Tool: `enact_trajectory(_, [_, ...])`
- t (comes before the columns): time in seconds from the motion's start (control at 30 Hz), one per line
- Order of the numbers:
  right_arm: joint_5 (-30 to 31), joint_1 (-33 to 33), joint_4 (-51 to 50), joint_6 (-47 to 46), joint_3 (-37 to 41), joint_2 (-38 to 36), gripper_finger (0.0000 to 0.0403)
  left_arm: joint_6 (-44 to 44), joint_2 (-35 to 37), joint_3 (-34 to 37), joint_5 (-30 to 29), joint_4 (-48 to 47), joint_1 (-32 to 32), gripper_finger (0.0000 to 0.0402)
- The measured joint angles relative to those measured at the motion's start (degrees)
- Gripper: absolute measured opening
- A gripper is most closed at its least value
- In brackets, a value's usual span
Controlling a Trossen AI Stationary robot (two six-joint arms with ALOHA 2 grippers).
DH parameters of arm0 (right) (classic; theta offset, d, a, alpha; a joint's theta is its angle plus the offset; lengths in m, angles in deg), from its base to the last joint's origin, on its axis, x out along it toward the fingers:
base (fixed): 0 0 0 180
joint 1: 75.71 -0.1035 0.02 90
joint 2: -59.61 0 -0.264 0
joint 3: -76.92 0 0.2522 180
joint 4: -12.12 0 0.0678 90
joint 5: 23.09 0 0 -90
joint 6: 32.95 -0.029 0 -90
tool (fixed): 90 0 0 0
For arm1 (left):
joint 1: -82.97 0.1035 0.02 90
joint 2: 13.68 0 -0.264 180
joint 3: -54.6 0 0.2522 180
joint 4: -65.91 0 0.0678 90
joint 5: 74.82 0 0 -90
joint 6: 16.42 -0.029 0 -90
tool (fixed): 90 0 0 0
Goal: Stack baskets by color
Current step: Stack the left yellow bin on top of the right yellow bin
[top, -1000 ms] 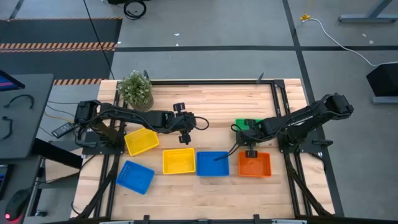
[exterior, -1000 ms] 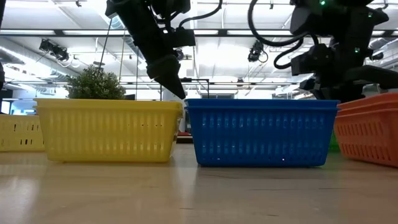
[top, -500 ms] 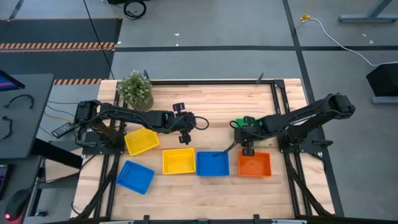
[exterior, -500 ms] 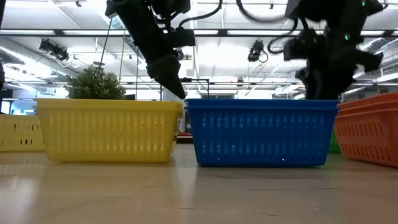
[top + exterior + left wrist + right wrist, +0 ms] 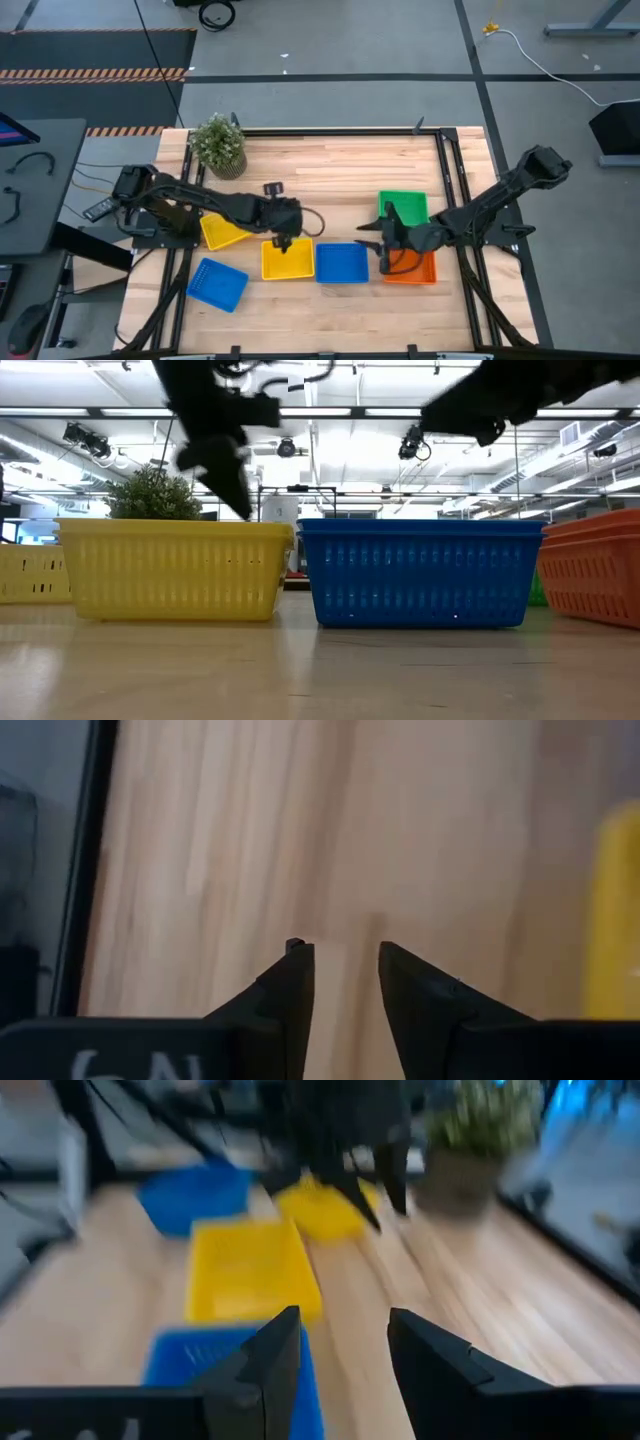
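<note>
Six baskets on the bench (image 5: 330, 170), all placed here from the middle blue basket (image 5: 342, 262). Touching its left edge, a yellow basket (image 5: 287, 259); farther left, a second yellow basket (image 5: 224, 232) and a tilted blue basket (image 5: 217, 284). Just right, an orange basket (image 5: 412, 268); beyond that, a green basket (image 5: 404, 207).

Left hand (image 5: 281, 241) over the near yellow basket's back rim, fingers (image 5: 290, 995) parted, grasping nothing. Right hand (image 5: 372, 247) at the middle blue basket's right rim, likewise released and empty.

Likely step: seizing a rim. Best done by straddling one wall squarely, pinching firmly, lifting straight up, then lowering level onto the same-coloured mate.
</note>
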Motion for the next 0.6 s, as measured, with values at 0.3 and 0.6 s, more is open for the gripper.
enact_trajectory(0.3, [0.6, -1.2, 39.0, 11.3, 7.3, 10.0, 0.0158, 32.6, 9.3, 0.0, 4.1, -33.7, -11.1, 0.0097])
enact_trajectory(0.6, [-2.3, -2.1, 41.9, 7.6, 6.3, 16.3, 0.0158, 51.1, 15.6, 5.0, 9.4, -35.1, -21.1, 0.0083])
